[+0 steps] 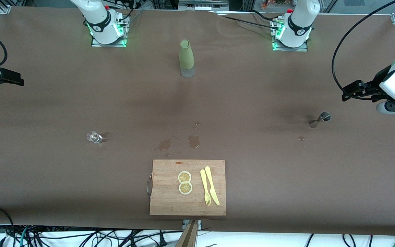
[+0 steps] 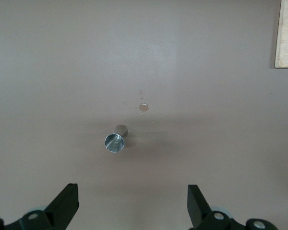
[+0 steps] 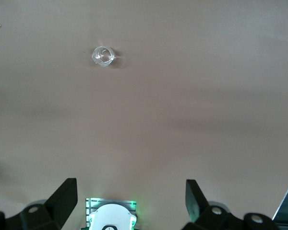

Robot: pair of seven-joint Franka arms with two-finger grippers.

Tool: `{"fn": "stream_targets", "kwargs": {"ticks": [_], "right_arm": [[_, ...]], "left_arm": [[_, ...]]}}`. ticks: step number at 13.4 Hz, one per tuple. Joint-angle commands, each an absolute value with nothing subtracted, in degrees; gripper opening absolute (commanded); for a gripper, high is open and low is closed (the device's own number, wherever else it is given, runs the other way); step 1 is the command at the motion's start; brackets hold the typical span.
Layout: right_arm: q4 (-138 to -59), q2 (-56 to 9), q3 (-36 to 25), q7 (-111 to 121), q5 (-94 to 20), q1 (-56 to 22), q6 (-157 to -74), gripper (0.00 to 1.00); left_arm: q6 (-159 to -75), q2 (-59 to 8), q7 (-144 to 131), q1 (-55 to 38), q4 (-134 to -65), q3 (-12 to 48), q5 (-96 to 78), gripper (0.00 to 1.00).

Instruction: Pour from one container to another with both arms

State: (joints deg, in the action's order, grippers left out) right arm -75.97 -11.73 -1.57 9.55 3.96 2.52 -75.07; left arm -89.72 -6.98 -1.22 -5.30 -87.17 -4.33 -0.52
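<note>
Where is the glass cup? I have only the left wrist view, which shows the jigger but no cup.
Observer: The glass cup stands toward the right arm's end of the table, slightly nearer the front camera than the jigger.
Operator: My left gripper hangs open over the table by the jigger. Is the right gripper on the glass cup?
Observer: No. The right gripper hangs open at its own end of the table, apart from the glass cup.

arms: white, black bands | bases: green lights | cables: black
</note>
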Motion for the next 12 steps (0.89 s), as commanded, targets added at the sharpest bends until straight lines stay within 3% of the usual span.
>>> {"fn": "stream_targets", "kwargs": {"ticks": [1,12], "right_arm": [[-77.8,-8.3,-1.5,9.1,4.7,2.0,-75.8,1.0],[-76.7,-9.5,-1.6,5.8,2.1,0.9,-76.7,1.0]], "left_arm": [[-91.2,-5.4,-1.1,-5.5,-88.3,-4.4,1.2,1.0],[-91.1,-5.4,-0.8,-5.3,-88.2,-4.4,0.4,1.0]]}}
